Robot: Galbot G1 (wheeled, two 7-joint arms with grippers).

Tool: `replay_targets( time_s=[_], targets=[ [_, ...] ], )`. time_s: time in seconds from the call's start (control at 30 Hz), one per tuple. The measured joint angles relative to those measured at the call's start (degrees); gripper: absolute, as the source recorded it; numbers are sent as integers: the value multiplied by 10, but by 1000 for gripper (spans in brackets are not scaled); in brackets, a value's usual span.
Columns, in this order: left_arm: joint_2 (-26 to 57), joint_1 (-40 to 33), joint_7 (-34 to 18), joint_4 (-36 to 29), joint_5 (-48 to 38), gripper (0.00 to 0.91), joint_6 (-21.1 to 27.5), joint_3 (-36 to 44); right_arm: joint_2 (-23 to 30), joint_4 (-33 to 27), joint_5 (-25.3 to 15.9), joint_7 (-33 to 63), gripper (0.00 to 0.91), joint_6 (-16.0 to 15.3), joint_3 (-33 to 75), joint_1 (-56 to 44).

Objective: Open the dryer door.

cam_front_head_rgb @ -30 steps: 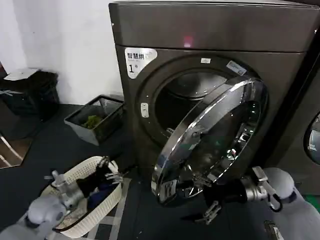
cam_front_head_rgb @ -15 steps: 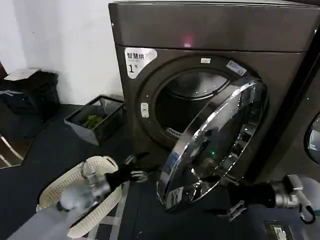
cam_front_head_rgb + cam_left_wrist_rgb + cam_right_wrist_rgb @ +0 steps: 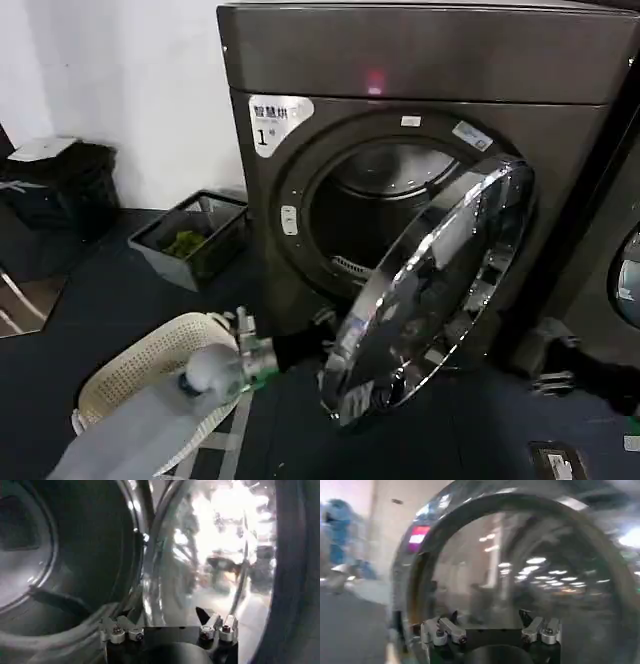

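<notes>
The dryer door [image 3: 430,290] hangs partly open in front of the drum opening [image 3: 385,205], swung out on its right-hand side and upright, with its outer face turned toward the front right. It is a big round disc: a wide, mirror-bright chrome rim around a dark tinted glass centre that throws back warped reflections of the room. The dryer [image 3: 420,130] behind it is smooth dark grey metal, and inside the opening I can see the pale ribbed drum.

My left jaws [image 3: 322,330] have reached to the door's lower left edge, at the gap between door and machine; in the head view their tips are hidden behind the chrome rim. From my left wrist, the two short metal fingers [image 3: 119,630] stand apart, released, with the curved rim and the dark drum mouth right ahead. My left forearm passes over a cream plastic basket [image 3: 140,375] with a perforated wall.

My right jaws [image 3: 550,362] sit low at the right of the door, dark and hard to make out. From my right wrist they are spread and holding nothing, facing the glass.
</notes>
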Motion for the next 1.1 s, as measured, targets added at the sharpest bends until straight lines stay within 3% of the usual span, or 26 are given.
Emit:
replay_targets(
  time_s=[0.17, 0.3, 0.43, 0.53, 0.7, 0.9, 1.1],
  targets=[
    [-14, -25, 0, 3, 3, 907, -1, 38, 26, 22, -10, 102, 907, -2, 84, -33],
    [-26, -40, -2, 1, 5, 907, -1, 61, 45, 47, -13, 206, 907, -23, 139, -57],
    [-39, -49, -4, 1, 15, 907, -1, 78, 66, 68, -57, 308, 907, -31, 194, -84],
    [-54, -58, -5, 6, 20, 907, -1, 92, 79, 76, -102, 398, 907, -62, 230, -95],
    [-82, -76, -15, 15, 22, 907, 0, 117, 90, 93, -119, 516, 907, -86, 266, -115],
    [-117, -105, -19, 32, 16, 907, 0, 145, 78, 79, -149, 599, 907, -110, 317, -123],
    [-167, -135, -28, 62, 18, 907, -1, 172, 70, 50, -167, 609, 907, -90, 368, -135]
  ],
)
